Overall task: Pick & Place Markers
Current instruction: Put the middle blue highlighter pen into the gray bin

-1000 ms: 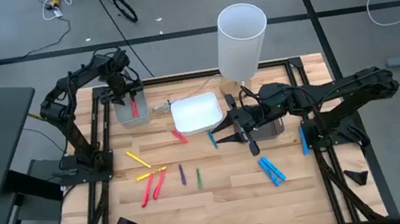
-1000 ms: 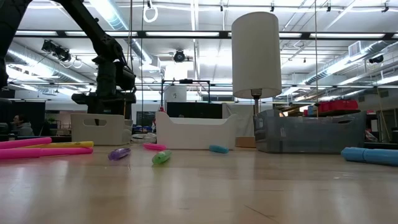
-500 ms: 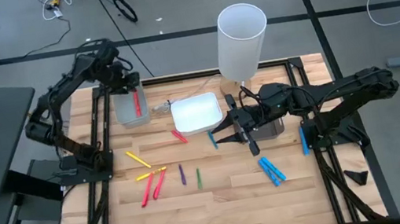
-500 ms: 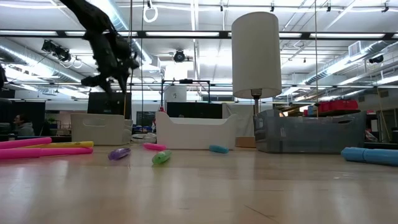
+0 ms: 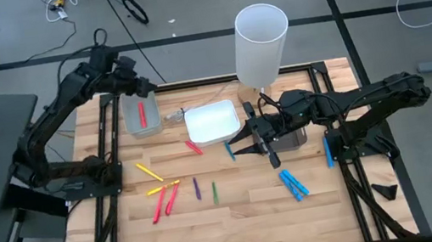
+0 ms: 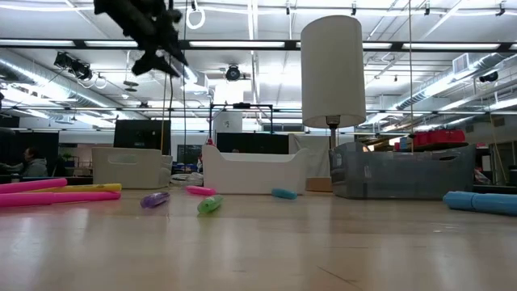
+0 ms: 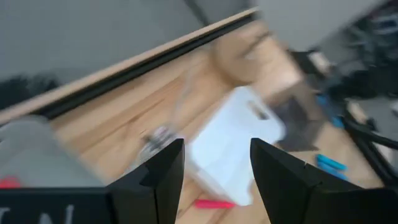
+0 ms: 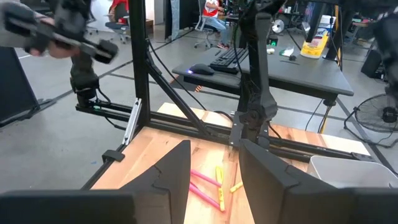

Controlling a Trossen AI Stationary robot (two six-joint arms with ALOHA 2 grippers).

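A wooden table (image 5: 238, 212) framed in black rails is standing on a grey workshop floor, with desks and ceiling strip lights showing beyond it in the low view. A tall white cylinder (image 5: 261, 43) is rising at the table's far edge.

The left gripper (image 5: 141, 87) is hanging high in the air at the far left corner, its jaws standing apart with nothing between them. Just below and beside the jaws, a grey tray (image 5: 140, 115) is holding a single red marker (image 5: 142, 113). Past the jaws, toward the table's middle, a white tray (image 5: 213, 123) is sitting near a dark tray (image 5: 291, 137).

The right gripper (image 5: 237, 147) is hovering high near the table's middle, its jaws parted and empty. A teal marker (image 5: 231, 153) is lying under the jaws, and a pink marker (image 5: 193, 147) is resting a little beyond them beside the white tray. The loose markers (image 5: 179, 191) in yellow, pink, purple and green are lying scattered farther out in front of these jaws. Two blue markers (image 5: 293, 184) are lying together behind them, with another blue one (image 5: 327, 151) at the right rail.
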